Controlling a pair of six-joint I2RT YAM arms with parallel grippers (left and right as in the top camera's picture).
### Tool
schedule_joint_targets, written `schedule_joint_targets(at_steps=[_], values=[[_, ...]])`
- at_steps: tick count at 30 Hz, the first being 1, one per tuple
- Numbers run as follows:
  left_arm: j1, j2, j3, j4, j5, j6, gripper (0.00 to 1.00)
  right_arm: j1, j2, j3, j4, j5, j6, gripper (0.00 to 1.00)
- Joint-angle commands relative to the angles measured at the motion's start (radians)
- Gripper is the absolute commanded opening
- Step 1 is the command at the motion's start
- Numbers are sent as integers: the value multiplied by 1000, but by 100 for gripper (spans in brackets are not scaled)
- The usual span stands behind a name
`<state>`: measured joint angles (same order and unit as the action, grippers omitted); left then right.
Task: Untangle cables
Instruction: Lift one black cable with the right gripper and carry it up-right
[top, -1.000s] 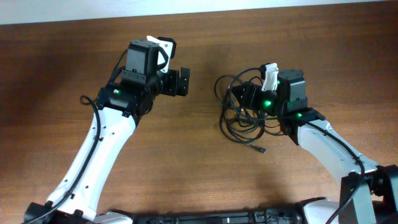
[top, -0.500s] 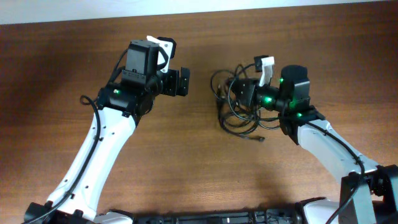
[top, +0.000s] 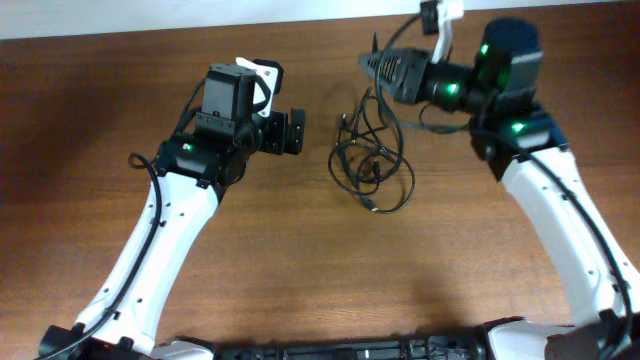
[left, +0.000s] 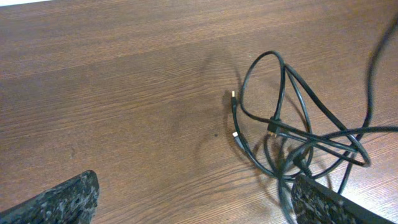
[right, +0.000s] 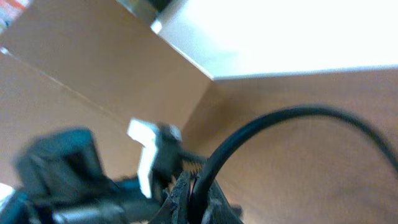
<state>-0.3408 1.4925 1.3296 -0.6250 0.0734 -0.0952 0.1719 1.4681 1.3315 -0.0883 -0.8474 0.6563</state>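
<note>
Now the right pincer (top: 374, 64) was clamped on one strand of the cables (top: 368, 165), near the desk's (top: 300, 260) far edge. The rest of the tangle trailed in loose loops mid-desk. Left pincer (top: 291, 131) stood wide apart, just beside the loops.

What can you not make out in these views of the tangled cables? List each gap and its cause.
Overhead: the cables overlap in thin strands, so their number and crossings cannot be counted.
Right wrist: motion blur, and the bottom edge cuts the right gripper, hiding which cord it pinches.
Left wrist: the right edge crops the tangle; the left gripper's finger covers its lower part.
</note>
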Motion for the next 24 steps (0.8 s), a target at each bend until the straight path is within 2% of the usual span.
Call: schedule_joint_targets(at_steps=[1,6,11,17,20,24], values=[[3,3,-1,2,-3,-2,99,4,-36,221,-150,92,-40,4],[3,3,-1,2,-3,-2,99,3,-36,444,-328,180,-103,4],[3,3,-1,2,-3,-2,99,-3,-36,596,-343,225,-103,4],[3,3,-1,2,-3,-2,99,-3,-35,642,-372,234,-182,4],[3,3,-1,2,-3,-2,99,-4,-35,642,-441,342,-254,4],[3,3,-1,2,-3,-2,99,-4,-35,644,-400,414,-268,4]])
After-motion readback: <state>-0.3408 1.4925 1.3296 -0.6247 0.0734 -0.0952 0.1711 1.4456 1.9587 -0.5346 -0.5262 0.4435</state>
